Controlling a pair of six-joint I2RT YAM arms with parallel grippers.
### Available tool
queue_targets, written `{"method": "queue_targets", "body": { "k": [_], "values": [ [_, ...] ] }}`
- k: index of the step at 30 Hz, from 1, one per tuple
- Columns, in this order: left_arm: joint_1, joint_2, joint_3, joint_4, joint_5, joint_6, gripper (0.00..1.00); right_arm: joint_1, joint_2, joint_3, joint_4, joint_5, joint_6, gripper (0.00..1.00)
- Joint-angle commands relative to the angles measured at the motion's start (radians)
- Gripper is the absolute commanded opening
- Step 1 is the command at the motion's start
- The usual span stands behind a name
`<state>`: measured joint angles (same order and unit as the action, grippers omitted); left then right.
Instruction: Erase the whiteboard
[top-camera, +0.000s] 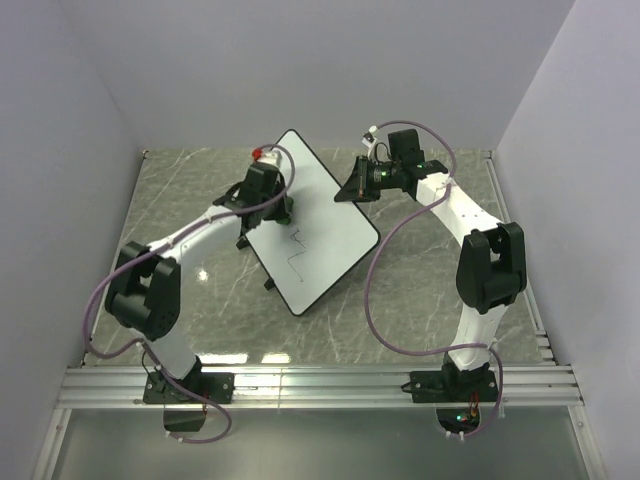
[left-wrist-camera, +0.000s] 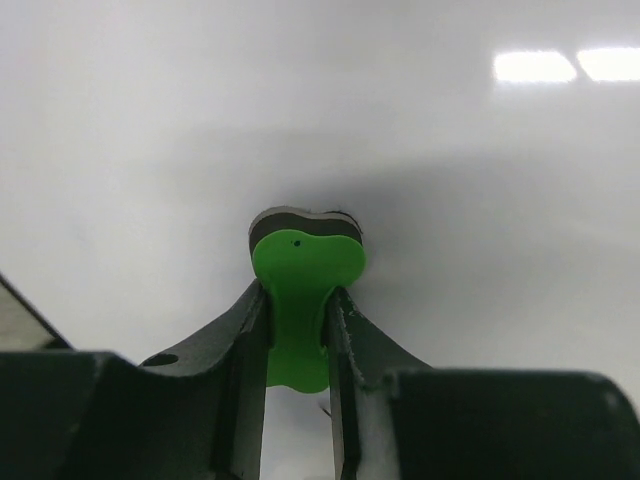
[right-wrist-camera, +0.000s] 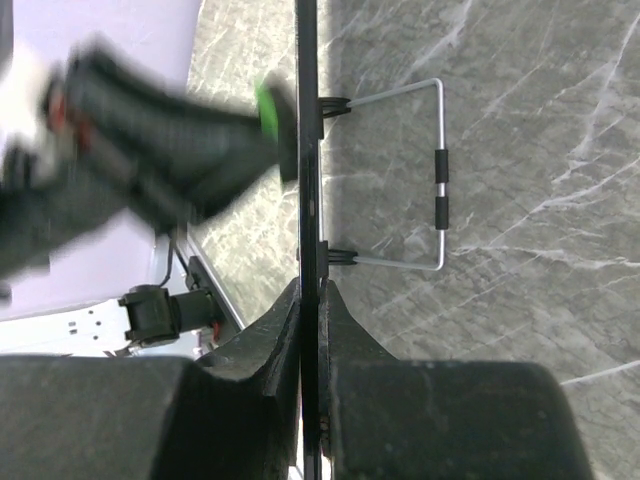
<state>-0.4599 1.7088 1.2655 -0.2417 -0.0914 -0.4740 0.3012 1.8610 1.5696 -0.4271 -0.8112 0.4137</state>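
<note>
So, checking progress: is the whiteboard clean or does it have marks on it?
Marked: a black squiggle shows on the whiteboard in the top view, toward its near end.

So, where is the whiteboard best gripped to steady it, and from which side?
I would grip the whiteboard by its thin rim on the right arm's side, coming edge-on, as the right claw does. It is flat and thin, so one finger lands on each face. The writing face is then free for the green eraser in the left claw.
</note>
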Motion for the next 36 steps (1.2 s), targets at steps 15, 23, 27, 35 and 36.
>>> {"method": "queue_targets", "body": {
  "k": [15, 23, 27, 35, 36],
  "values": [
    [-0.231, -0.236, -0.367, 0.013, 0.032, -0.164, 0.0, 0.068, -0.026, 0.018, 0.001, -0.092, 0.043, 0.0],
    [0.0, -0.1, -0.261, 0.039, 0.082, -0.072, 0.0, 0.069, -0.049, 0.007, -0.01, -0.089, 0.036, 0.0],
    [0.024, -0.031, -0.178, 0.042, 0.097, -0.023, 0.0, 0.069, -0.057, 0.001, -0.006, -0.086, 0.04, 0.0],
    [-0.092, -0.158, -0.291, 0.035, 0.15, -0.057, 0.0, 0.068, -0.045, 0.013, 0.008, -0.051, 0.071, 0.0],
    [-0.133, -0.178, -0.322, 0.041, 0.141, -0.072, 0.0, 0.067, -0.042, 0.009, 0.023, -0.062, 0.097, 0.0]
  ]
}}
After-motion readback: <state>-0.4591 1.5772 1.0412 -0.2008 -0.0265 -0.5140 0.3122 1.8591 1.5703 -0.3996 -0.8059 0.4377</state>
